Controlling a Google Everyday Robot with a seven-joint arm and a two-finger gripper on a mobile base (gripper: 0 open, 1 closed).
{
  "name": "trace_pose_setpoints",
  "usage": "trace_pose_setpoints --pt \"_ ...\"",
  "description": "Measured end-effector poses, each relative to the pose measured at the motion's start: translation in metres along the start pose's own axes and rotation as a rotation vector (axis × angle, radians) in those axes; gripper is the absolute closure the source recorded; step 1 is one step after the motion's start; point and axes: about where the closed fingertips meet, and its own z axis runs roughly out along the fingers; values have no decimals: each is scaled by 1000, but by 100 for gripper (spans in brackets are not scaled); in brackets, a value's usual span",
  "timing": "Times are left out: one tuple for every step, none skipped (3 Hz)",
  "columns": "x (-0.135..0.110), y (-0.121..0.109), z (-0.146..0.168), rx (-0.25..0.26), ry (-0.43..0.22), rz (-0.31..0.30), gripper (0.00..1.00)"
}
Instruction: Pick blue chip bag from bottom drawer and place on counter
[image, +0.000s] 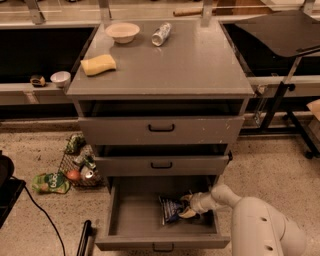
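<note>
Down on the floor of the lowest, deepest grey metal drawer (116, 215), which stands pulled open, we find the small crinkly dark-blue foil chip bag (170, 209), right of the compartment's middle. The robot's pale pincer (188, 205) sits against the bag's right edge and touches the foil. Whether it is apart or clamped on the bag we cannot tell.

We judge the main risk to be a slip, since slick foil held only at one edge may slide free once lifted. The shallower grey middle drawer (161, 165) juts out just above, so a steep rise could snag the bag or the white arm (260, 225) on its front. Up on the flat grey matte table (190, 65) that tops the cabinet, a silver can (161, 34) lies on its side beside a white bowl (122, 32), with a yellow sponge (98, 65) nearer the left edge. A careless drop near the can could set it rolling.

The bag looks crumpled and glossy with pale lettering, and we expect it to be light and yielding.
</note>
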Motion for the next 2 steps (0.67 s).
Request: trace_pose_setpoints --pt "-19 5 -23 15 -97 -36 88" --pt "-47 19 -70 48 -248 -111 100"
